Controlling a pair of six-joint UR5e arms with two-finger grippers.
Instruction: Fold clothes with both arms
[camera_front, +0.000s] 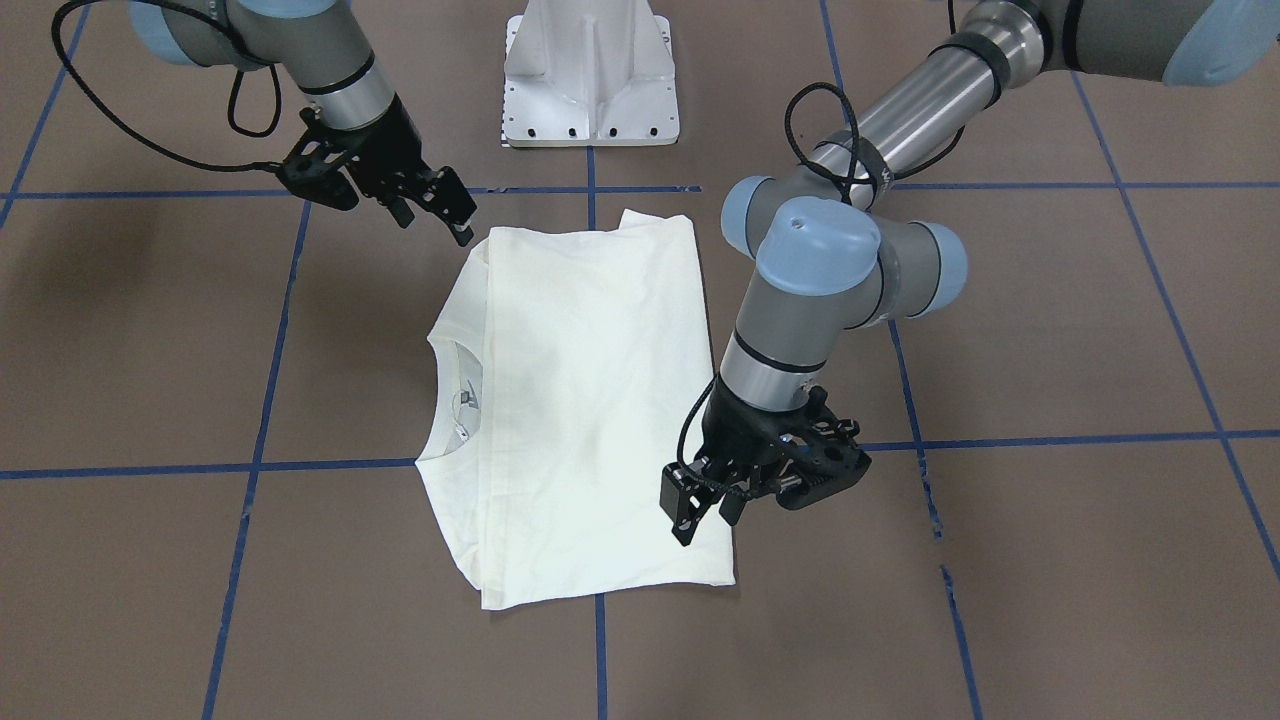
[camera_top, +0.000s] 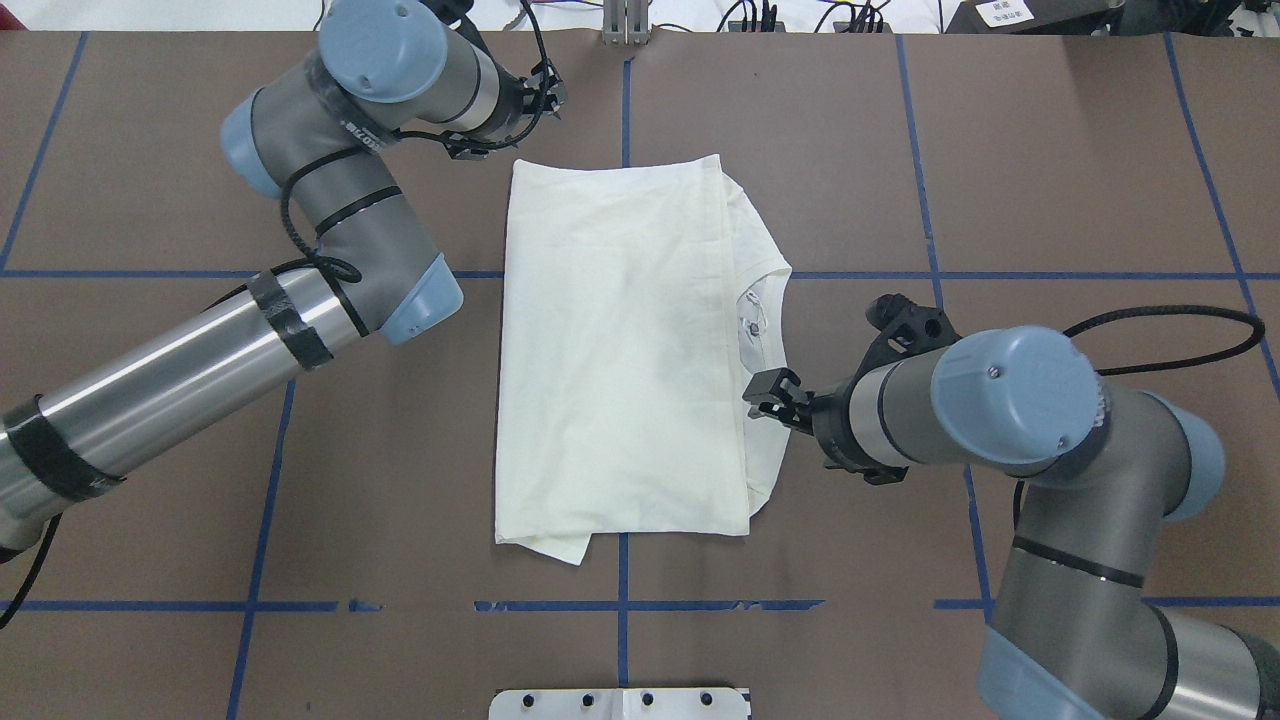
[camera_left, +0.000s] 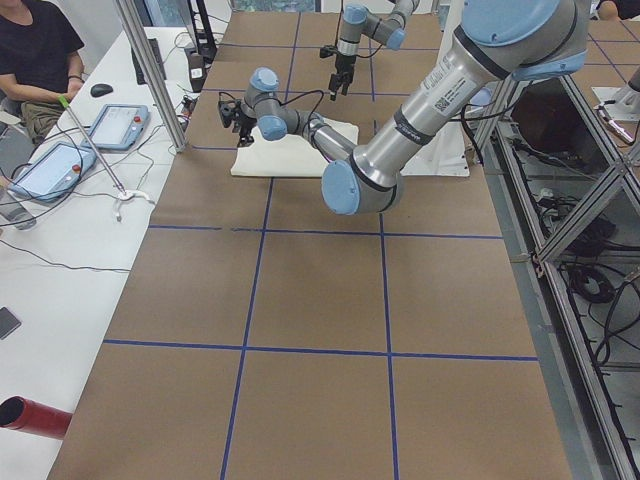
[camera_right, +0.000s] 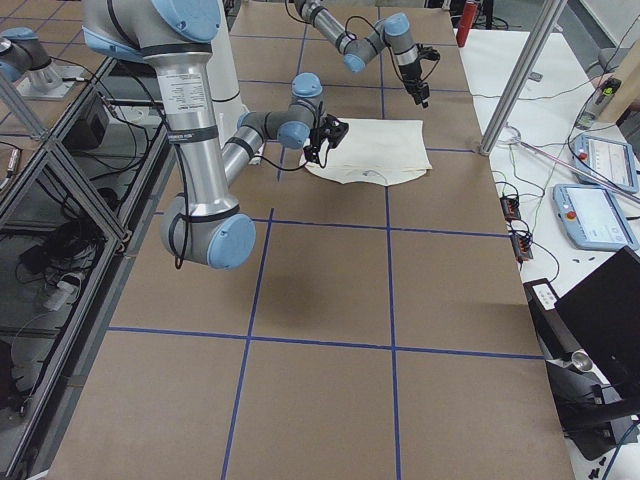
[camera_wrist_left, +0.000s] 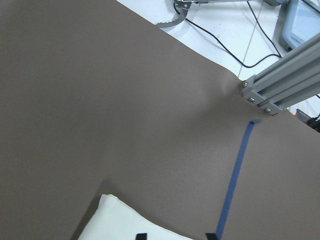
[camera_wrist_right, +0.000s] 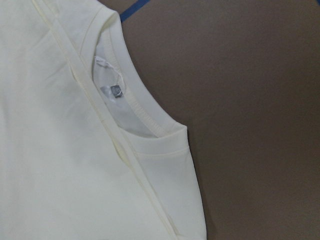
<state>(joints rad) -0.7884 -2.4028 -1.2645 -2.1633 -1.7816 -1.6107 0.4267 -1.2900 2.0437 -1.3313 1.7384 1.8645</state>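
Observation:
The cream-white T-shirt (camera_front: 580, 400) lies folded into a tall rectangle on the brown table, plain side up, with the print hidden. Its collar (camera_top: 765, 300) and label show at the edge on my right side. My left gripper (camera_front: 705, 515) is open and empty, hovering over the shirt's far corner on my left; the left wrist view shows its fingertips (camera_wrist_left: 141, 236) above that corner (camera_wrist_left: 125, 225). My right gripper (camera_top: 768, 398) is open and empty, just above the shirt's edge below the collar. The right wrist view shows the collar (camera_wrist_right: 135, 107) and no fingers.
The white pedestal base (camera_front: 590, 80) stands at the table's robot side. Blue tape lines (camera_top: 625, 560) grid the brown table. An aluminium frame post (camera_wrist_left: 280, 87) stands beyond the far edge. The operators' desk with tablets (camera_left: 115, 125) runs along the far side.

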